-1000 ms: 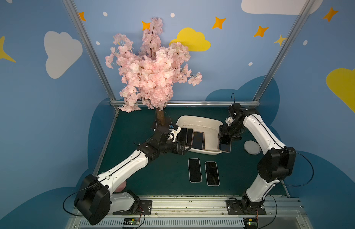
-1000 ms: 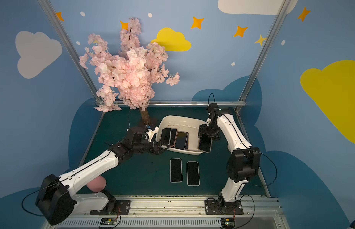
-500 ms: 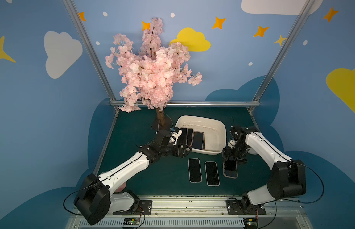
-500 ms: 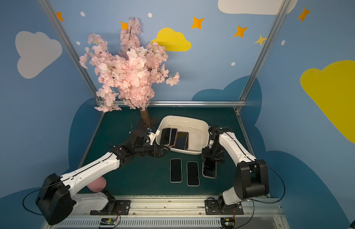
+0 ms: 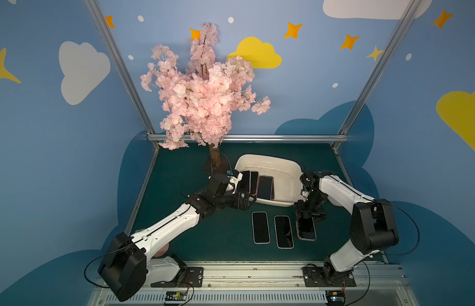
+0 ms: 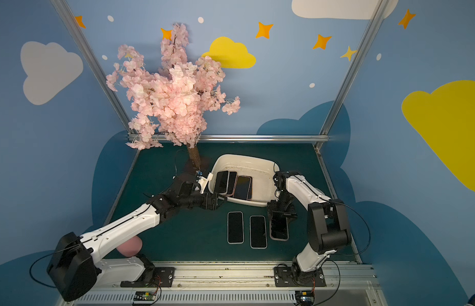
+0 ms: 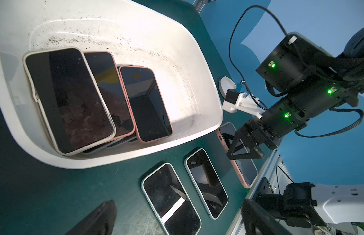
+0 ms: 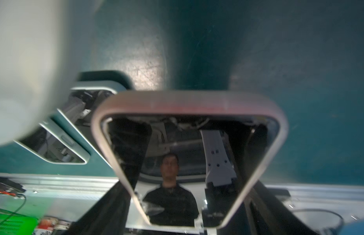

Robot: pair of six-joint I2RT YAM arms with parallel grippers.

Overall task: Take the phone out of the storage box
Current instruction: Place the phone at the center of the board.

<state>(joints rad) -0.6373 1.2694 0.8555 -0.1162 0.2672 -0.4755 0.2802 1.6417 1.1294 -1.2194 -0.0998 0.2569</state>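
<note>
A dark green table mat (image 5: 204,238) fills the floor of a blue-walled cell, with a pink blossom tree (image 5: 204,98) standing at its back left.

The cream-white storage box (image 5: 284,180) sits toward the back of the mat, just right of the tree trunk. Its inside is speckled with dark dirt. At least four phones (image 7: 108,91) lie in its left half, screens up and overlapping like fanned cards. The right half of the box is bare.

In front of the box, outside it, two phones (image 5: 260,227) lie flat side by side on the mat, screens up.

Just to their right lies a pink-rimmed phone (image 5: 307,233), screen up, parallel to them and set slightly farther back. It is out of the box and down at mat level. Whether its whole back rests on the mat cannot be told.

The right gripper (image 5: 309,213) points down over the far end of this phone. Its jaws are spread wide, and its fingers (image 8: 124,203) press against both long edges, gripping the phone across its width.

The left gripper (image 5: 245,201) reaches in low from the left, beside the near left corner of the box. Its jaws are fully apart and hold nothing.
</note>
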